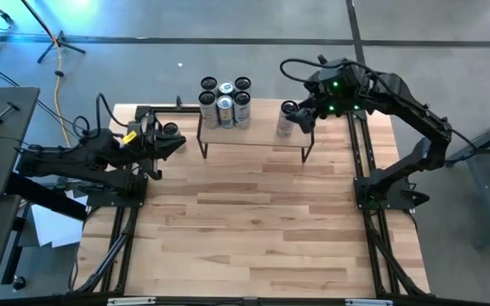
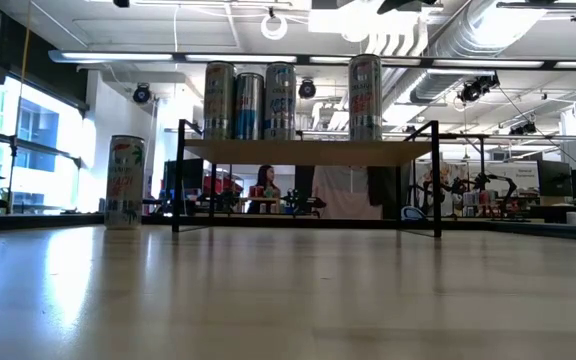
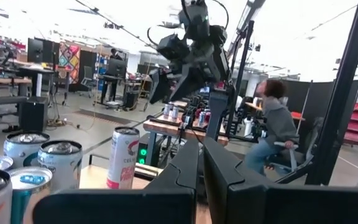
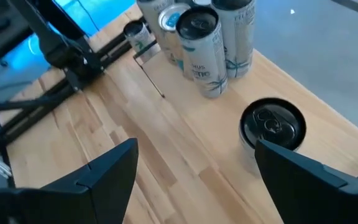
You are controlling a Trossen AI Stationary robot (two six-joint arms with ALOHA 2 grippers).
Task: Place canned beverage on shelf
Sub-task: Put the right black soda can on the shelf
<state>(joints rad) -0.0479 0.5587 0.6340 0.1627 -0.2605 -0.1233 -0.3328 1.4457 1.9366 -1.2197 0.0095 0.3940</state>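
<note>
The shelf stands at the table's far side on thin black legs. Several cans crowd its left end. One can with a black top stands alone toward its right end, also seen in the low view. My right gripper hangs open above and just right of that lone can; in its wrist view the can stands beyond the right finger's tip, and the two fingers touch nothing. My left gripper is shut and holds nothing, by the shelf's left end. Another can stands on the table left of the shelf.
The black frame rails run along the table's left and right edges. The near half of the wooden tabletop is bare. A person sits in the room beyond the table.
</note>
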